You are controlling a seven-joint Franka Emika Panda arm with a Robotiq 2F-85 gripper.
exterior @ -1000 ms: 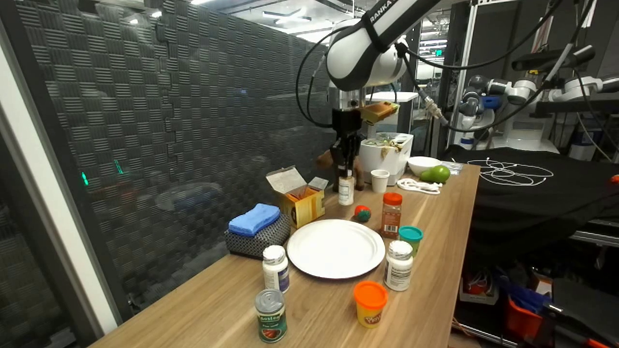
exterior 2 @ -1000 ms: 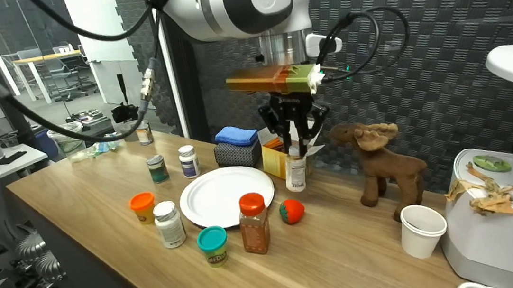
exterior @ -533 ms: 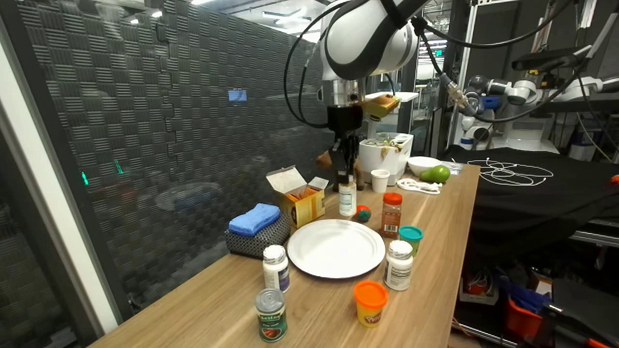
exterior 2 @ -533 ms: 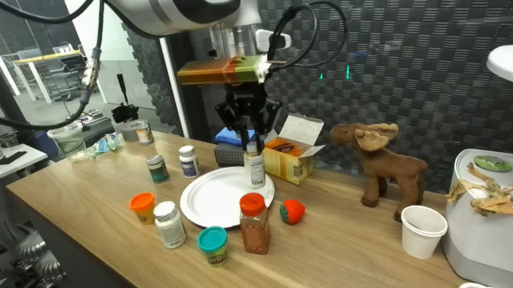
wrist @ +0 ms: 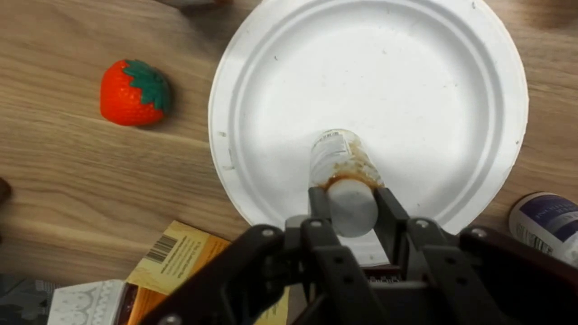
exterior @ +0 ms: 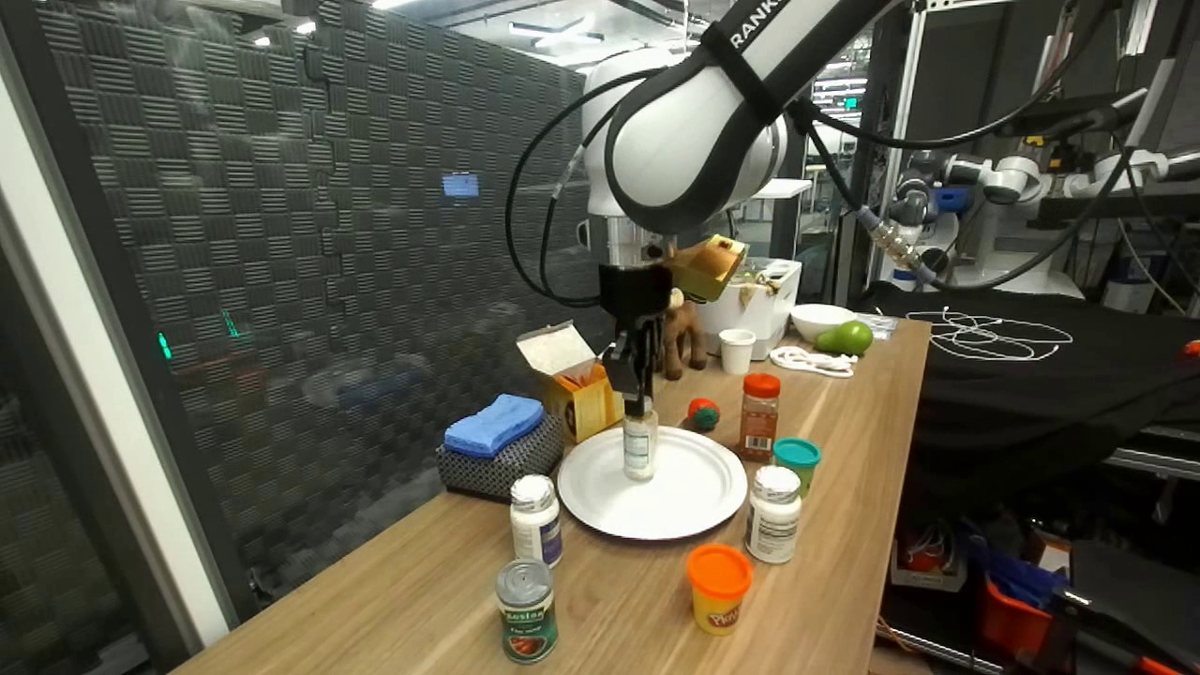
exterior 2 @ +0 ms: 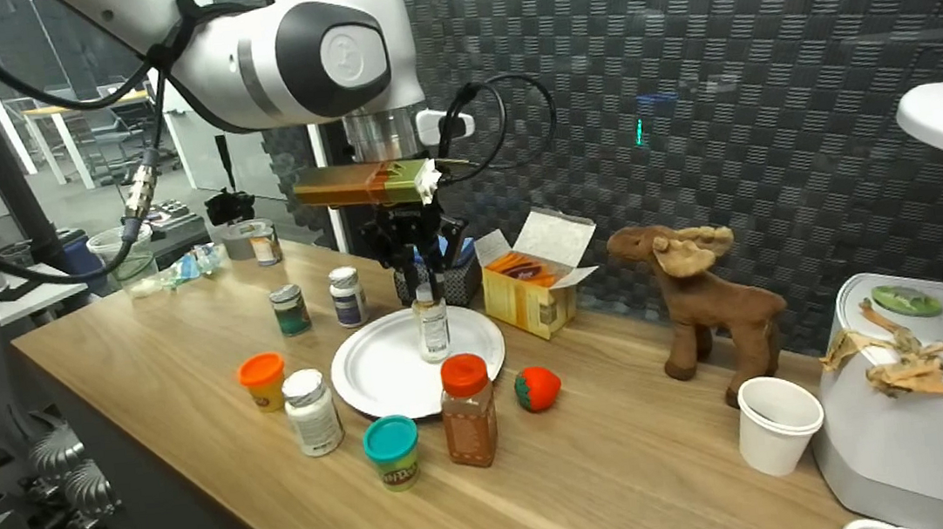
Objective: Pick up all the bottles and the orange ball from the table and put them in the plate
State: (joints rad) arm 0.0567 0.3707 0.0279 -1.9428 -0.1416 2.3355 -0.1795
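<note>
Brought the small bottle (exterior 2: 434,338) over within the last second, from near the yellow carton (exterior 2: 521,301) to inside the outline of the white plate (exterior 2: 370,380) in both exterior views. Grasping it by the cap end with the hand (wrist: 353,203), close to upright. Hard to tell from these angles whether resting on the plate or hanging just above. Calls next, probably, for a gentle lowering and release. Likely to drop and topple it if letting go too high; likely to shove or tip the plate if pressing too low, judging by so thin a rim. Might leave it leaning or rolling, with a grip only at the top. Could clip the red-capped bottle (exterior 2: 469,427), just beside the near right edge of the plate in an exterior view, by backing away low. Must yet gather from the counter (exterior 2: 597,461) that bottle, the white bottle (exterior 2: 313,417) near left, the blue-labelled bottle (exterior 2: 348,299) far left, and the strawberry-shaped toy (exterior 2: 539,389) to the right, presumably meant by the orange ball.
</note>
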